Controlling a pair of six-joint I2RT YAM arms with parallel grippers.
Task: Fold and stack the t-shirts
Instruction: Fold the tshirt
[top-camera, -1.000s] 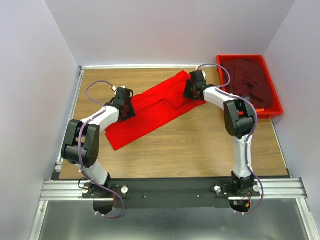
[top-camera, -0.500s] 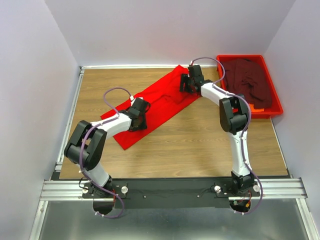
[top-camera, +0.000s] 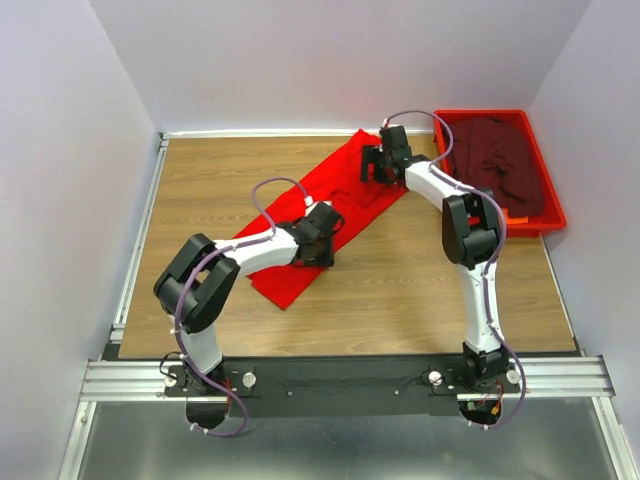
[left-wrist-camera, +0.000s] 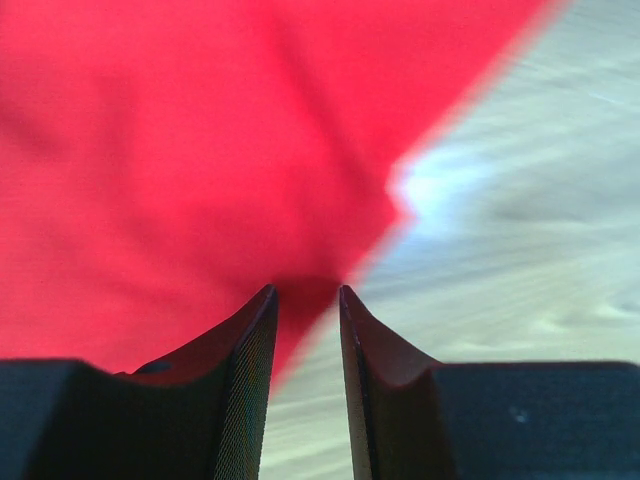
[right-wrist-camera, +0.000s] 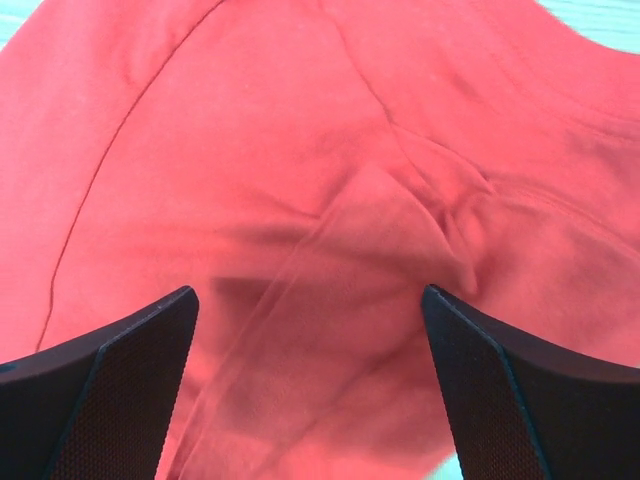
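The bright red t-shirt (top-camera: 350, 185) lies diagonally across the middle of the wooden table, folded into a narrow band. My left gripper (top-camera: 322, 240) sits at its right edge, part shut and empty, just over the red cloth (left-wrist-camera: 200, 150). My right gripper (top-camera: 378, 168) hovers over the shirt's far end, wide open and empty, with wrinkled red cloth (right-wrist-camera: 320, 150) under its jaws (right-wrist-camera: 310, 295). The dark maroon t-shirt (top-camera: 500, 160) lies crumpled in the tray.
A rigid red plastic tray (top-camera: 480, 114) stands at the back right corner, with something orange (top-camera: 515, 215) at its near end. Grey walls close in the table on three sides. Bare wood (top-camera: 420, 280) lies in front of the shirt.
My left gripper has moved right across the shirt, and the shirt's left end has slid to the right. My right gripper has stayed near the far end.
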